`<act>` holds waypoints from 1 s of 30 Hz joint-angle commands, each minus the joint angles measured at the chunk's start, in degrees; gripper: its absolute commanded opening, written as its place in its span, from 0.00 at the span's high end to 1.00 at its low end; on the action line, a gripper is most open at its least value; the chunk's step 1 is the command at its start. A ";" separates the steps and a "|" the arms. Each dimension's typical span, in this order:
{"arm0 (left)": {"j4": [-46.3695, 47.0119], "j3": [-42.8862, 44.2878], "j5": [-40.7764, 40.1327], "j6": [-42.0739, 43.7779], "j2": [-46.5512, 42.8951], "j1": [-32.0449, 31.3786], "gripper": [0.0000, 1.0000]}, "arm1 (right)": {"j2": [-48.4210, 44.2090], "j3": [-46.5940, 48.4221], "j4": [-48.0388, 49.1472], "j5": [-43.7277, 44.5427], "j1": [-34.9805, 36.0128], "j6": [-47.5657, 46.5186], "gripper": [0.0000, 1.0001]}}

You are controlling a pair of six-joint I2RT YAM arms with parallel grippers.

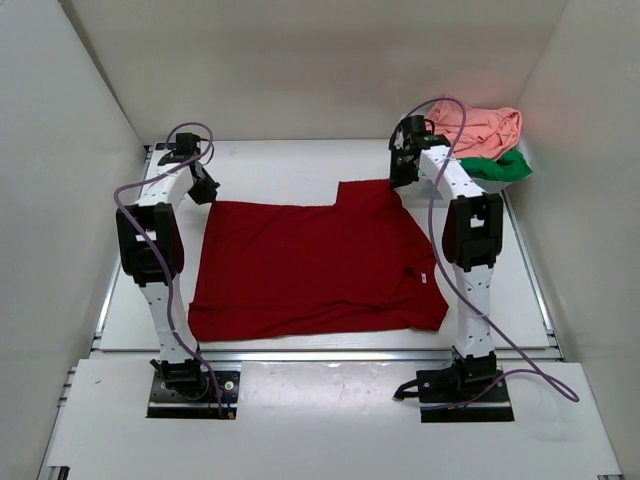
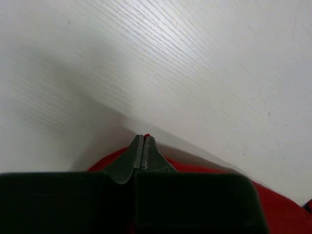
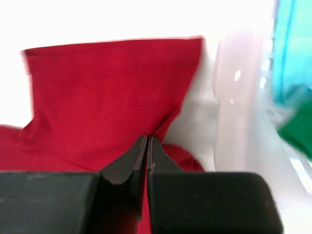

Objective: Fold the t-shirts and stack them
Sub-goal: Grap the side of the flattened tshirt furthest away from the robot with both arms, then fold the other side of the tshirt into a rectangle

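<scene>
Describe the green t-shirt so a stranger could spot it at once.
Start at the white table and go to its far right corner. Two bunched shirts are piled there, and the green t-shirt is the nearer, lower one. Its green sets it apart from the salmon pink t-shirt behind it and the dark red t-shirt spread flat.

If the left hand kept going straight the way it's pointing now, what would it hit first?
Most likely the bare white table. The left hand, shut on the edge of the dark red t-shirt, points past the cloth at open tabletop; nothing else shows there, though depth is unclear.
</scene>
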 commanded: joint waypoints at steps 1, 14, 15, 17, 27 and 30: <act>0.20 -1.36 2.02 0.16 -7.12 0.88 1.00 | -9.13 -3.68 2.17 -1.64 -0.33 -1.00 1.00; 1.44 -16.82 4.31 2.00 -17.76 2.72 1.00 | -29.95 -31.54 6.83 -4.27 0.02 -0.74 1.00; 1.52 -18.05 4.39 2.18 -19.15 2.73 1.00 | -30.84 -34.34 7.18 -4.19 0.02 -0.91 1.00; 1.61 -20.77 4.22 2.53 -21.01 3.16 1.00 | -35.31 -37.60 7.45 -4.19 0.02 -1.18 1.00; 1.52 -35.62 3.08 4.99 -32.70 4.40 1.00 | -50.61 -59.13 10.70 -5.68 -0.51 -1.44 1.00; 1.26 -40.01 2.81 5.69 -36.04 4.40 1.00 | -53.34 -62.48 11.58 -5.94 -0.86 -1.27 1.00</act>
